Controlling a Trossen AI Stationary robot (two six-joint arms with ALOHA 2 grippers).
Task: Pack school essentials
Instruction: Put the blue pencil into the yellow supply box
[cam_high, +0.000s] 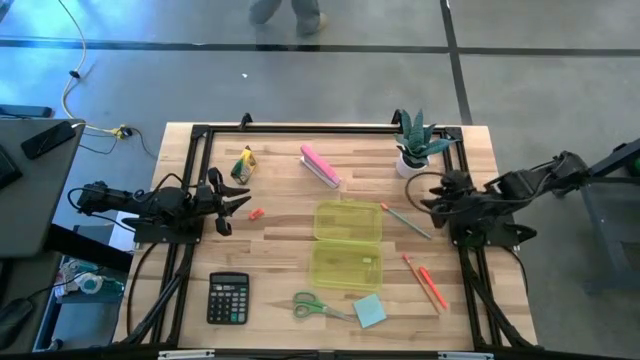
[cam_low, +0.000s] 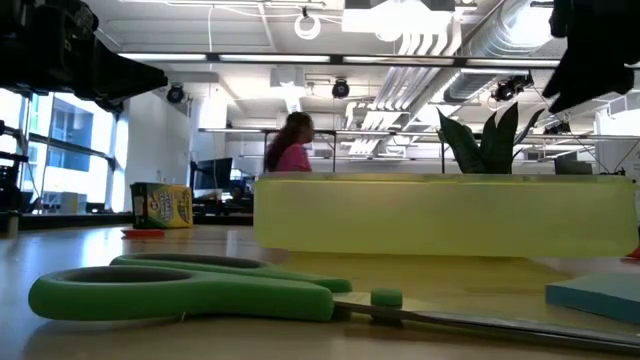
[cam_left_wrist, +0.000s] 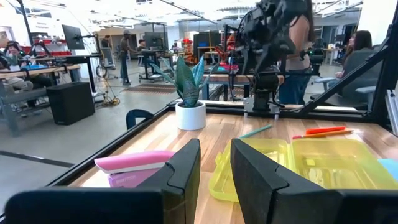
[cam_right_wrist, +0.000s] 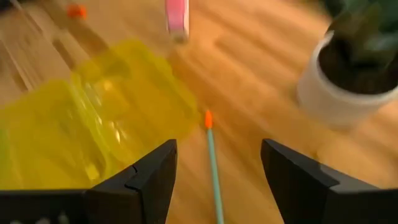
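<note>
Yellow translucent plastic case (cam_high: 348, 245) lay open at mid-surface, two shallow hinged halves, and served as landmark. Nothing could be made out inside it; packing looked barely begun.

Left of the case: left tool (cam_high: 232, 197) hung well above the wooden surface (cam_high: 280, 270), fingers slightly apart, holding nothing. Just right of it lay a tiny orange piece (cam_high: 256, 214). A small yellow-green item (cam_high: 243, 163) sat far left and behind the case. Black calculator (cam_high: 228, 298), hard and keyed, sat front-left.

In front of the case: green-handled scissors (cam_high: 318, 306), smooth moulded loops, steel blades, lying flat. Light blue square note pad (cam_high: 369, 310) just right of them, near the case's front right corner.

Behind the case: pink oblong block (cam_high: 320, 166), matte, lying at a slant.

Right of the case: thin pencil (cam_high: 404, 219), teal shaft, orange tip close to the case's rear right corner. Orange-red pens (cam_high: 426, 281), slim and glossy, lay front-right. Potted plant (cam_high: 417, 150) in a white pot stood behind-right.

Right tool (cam_high: 428, 197) hovered just beyond the pencil, fingers wide apart, empty; the wrist view put the pencil (cam_right_wrist: 213, 165) between them.

Judgement: reach phase for the pencil. Next move calls for lowering squarely over the thin shaft, closing gently, since a round shaft would roll.
</note>
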